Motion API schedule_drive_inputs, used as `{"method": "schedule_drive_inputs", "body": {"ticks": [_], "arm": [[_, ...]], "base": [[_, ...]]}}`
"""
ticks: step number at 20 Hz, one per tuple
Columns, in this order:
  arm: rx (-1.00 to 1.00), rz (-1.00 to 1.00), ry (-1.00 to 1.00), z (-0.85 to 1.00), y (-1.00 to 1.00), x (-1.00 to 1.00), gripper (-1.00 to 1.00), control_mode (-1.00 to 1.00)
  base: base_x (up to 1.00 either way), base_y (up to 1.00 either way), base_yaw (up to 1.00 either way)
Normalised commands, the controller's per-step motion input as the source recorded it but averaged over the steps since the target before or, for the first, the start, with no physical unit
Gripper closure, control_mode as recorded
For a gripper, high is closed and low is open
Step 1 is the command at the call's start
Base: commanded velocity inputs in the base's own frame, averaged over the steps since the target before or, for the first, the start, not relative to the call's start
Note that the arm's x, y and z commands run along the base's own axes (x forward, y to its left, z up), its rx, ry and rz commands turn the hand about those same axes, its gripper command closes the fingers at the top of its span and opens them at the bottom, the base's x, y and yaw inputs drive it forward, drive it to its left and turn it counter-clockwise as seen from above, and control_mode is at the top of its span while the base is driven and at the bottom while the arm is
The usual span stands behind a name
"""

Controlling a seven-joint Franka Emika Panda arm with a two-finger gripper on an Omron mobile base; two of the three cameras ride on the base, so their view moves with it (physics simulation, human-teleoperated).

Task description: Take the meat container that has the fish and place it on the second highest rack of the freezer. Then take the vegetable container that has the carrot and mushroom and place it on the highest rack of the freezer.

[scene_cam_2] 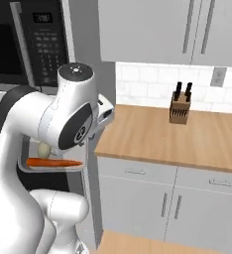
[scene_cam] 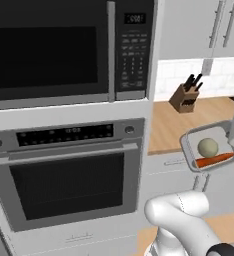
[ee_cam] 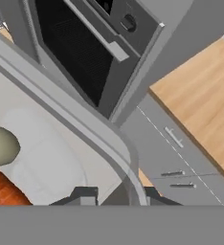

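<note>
while the oven (scene_cam: pixel 69 175) and wooden counter (scene_cam_2: pixel 187 136) filled the background, i held the vegetable container (scene_cam: pixel 191 145) aloft by its rim, my gripper (ee_cam: pixel 115 195) clamped shut on the tray's edge, the carrot (scene_cam: pixel 214 160) and mushroom (scene_cam: pixel 207 147) lying side by side inside. this looked like the second step, mid-carry. next i judged i had to turn toward the freezer and reach its highest rack.

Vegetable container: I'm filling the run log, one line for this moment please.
gripper: shut on vegetable container rim | contents: carrot, mushroom | position: lifted, beside oven
</note>
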Motion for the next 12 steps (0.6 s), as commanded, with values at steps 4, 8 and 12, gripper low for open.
{"method": "schedule_drive_inputs", "body": {"ticks": [4, 8, 12], "arm": [[0.00, 0.00, 0.00, 0.00, 0.00, 0.00, 1.00, 1.00], [0.00, 0.00, 0.00, 0.00, 0.00, 0.00, 1.00, 1.00], [0.00, 0.00, 0.00, 0.00, 0.00, 0.00, 1.00, 1.00]], "base": [[-0.25, 1.00, 0.13], [-0.35, 1.00, 0.03], [-0.56, 1.00, 0.00]]}}
